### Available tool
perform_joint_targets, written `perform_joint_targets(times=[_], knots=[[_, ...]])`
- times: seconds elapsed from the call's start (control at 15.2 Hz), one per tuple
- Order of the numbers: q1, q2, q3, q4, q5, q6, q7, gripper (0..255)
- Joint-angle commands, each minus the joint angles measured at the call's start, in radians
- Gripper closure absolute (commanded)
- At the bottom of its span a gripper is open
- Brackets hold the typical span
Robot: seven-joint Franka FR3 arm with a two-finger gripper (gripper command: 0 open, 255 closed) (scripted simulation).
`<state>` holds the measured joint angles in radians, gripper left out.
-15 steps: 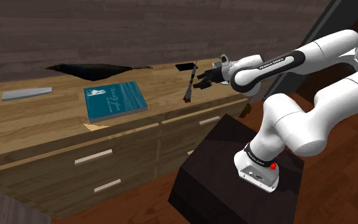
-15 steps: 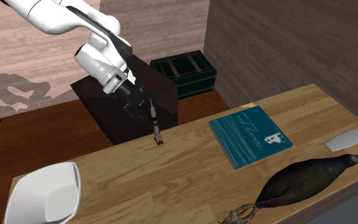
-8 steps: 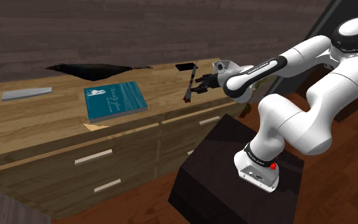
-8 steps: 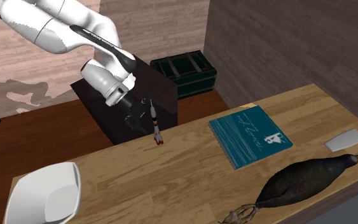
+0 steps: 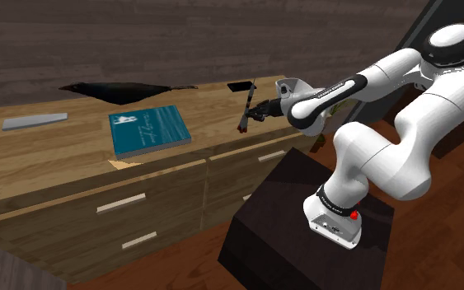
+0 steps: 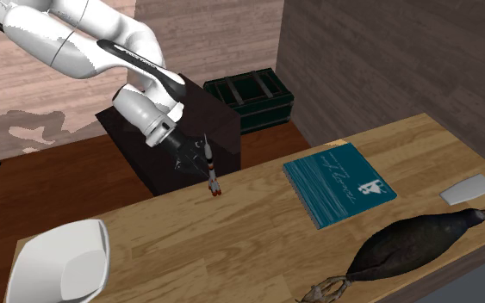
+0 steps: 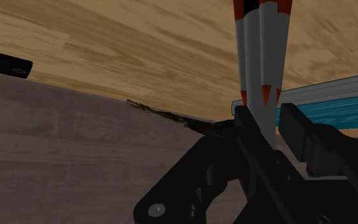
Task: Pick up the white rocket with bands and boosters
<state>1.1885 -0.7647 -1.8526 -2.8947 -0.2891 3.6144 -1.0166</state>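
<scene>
Right, close in, the black gripper (image 7: 276,113) is pinched onto the white rocket (image 7: 259,51), which stands on its orange-tipped boosters near the front edge of the wooden dresser (image 5: 73,169). Further along lies a teal book (image 5: 148,129), then a black bird (image 5: 119,91) at the back.

Rocket (image 6: 212,176) stands on dresser (image 6: 232,241), book (image 6: 339,183) well apart

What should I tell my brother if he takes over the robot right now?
Gripper: the all-black gripper is close against the slim white rocket with red bands and boosters; its grip cannot be judged.
Things: the rocket stands upright on the wooden dresser, near the edge closest to the robot's stand.
Done: the approach.
Left: secure the grip, then lift.
</scene>
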Motion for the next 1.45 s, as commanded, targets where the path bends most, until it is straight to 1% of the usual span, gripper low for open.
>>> perform_joint_targets(times=[0.0, 0.26, 0.73, 1.25, 1.39], knots=[[0.000, 0.000, -0.001, 0.000, 0.000, 0.000, 0.000, 255], [-0.001, -0.001, -0.002, 0.001, -0.001, -0.002, -0.001, 255], [-0.175, 0.045, 0.197, -0.020, -0.007, -0.099, 0.087, 255], [-0.380, 0.048, 0.436, -0.026, -0.008, -0.225, 0.175, 255], [-0.384, 0.048, 0.440, -0.026, -0.008, -0.228, 0.176, 255]])
